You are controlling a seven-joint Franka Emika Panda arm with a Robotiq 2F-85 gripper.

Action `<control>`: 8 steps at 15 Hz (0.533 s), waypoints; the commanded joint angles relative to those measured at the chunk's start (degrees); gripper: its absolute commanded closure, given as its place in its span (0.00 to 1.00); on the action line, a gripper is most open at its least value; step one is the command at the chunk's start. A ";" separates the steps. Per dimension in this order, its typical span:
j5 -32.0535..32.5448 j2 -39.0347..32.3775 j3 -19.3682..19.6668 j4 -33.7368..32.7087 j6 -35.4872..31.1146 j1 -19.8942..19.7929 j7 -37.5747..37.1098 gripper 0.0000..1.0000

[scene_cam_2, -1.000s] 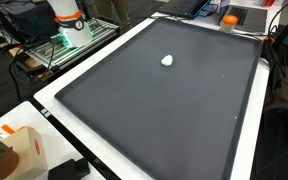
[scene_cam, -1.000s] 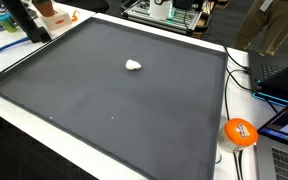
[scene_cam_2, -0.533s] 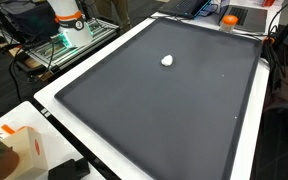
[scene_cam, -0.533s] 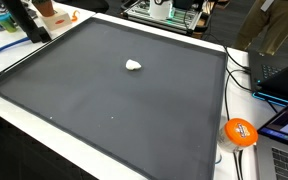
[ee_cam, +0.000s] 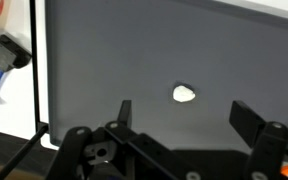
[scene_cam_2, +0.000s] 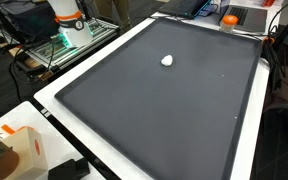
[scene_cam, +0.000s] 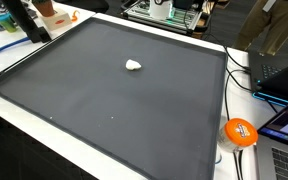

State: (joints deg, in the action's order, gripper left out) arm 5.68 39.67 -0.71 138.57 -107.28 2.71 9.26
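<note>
Only the gripper has moved since the earlier frames. Both exterior views show every item in its old place, and the gripper has moved sideways but is no wider. So no contact has been made and nothing is lifted.

Mat (scene_cam: 134, 115): the biggest thing here. It is dark with a raised rim and covers most of the table (scene_cam: 199, 172), whose white edge shows around it. Its surface is bare except for one small item.

Laptop (scene_cam: 284, 75): off the mat at the right edge, with cables (scene_cam: 239, 70) running beside it.

Gripper (ee_cam: 181, 106): clear only in the wrist view, coming up from the near edge of that picture. The jaws stand wide apart and are empty. The fingers (ee_cam: 125, 108) are dark, one at each side, neither touching anything. It is well above the mat, and neither exterior view shows it clearly.

Jar (scene_cam: 240, 132): orange-lidded, off the mat at the near right, beside the cables.

Lump (scene_cam: 133, 66): small, white and irregular. It lies alone on the mat, toward the far side and about mid-width, well apart from the rim. The same spot shows in an exterior view (scene_cam_2: 167, 60). In the wrist view it (ee_cam: 185, 95) sits in the gap between the fingers, a little beyond their tips and apart from both — lined up, but untouched.
</note>
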 commanded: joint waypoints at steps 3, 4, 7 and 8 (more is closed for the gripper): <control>-3.00 -12.13 -0.57 -0.28 -12.87 2.12 -2.16 0.00; -2.98 -14.50 -0.96 -0.42 -14.16 1.78 -3.42 0.00; -1.95 -14.88 -1.21 0.49 -14.26 1.58 -3.93 0.00; -1.92 -16.61 -1.35 0.37 -14.75 1.56 -4.22 0.00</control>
State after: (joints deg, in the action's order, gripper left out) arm 3.89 23.04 -1.79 139.03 -122.17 4.56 4.95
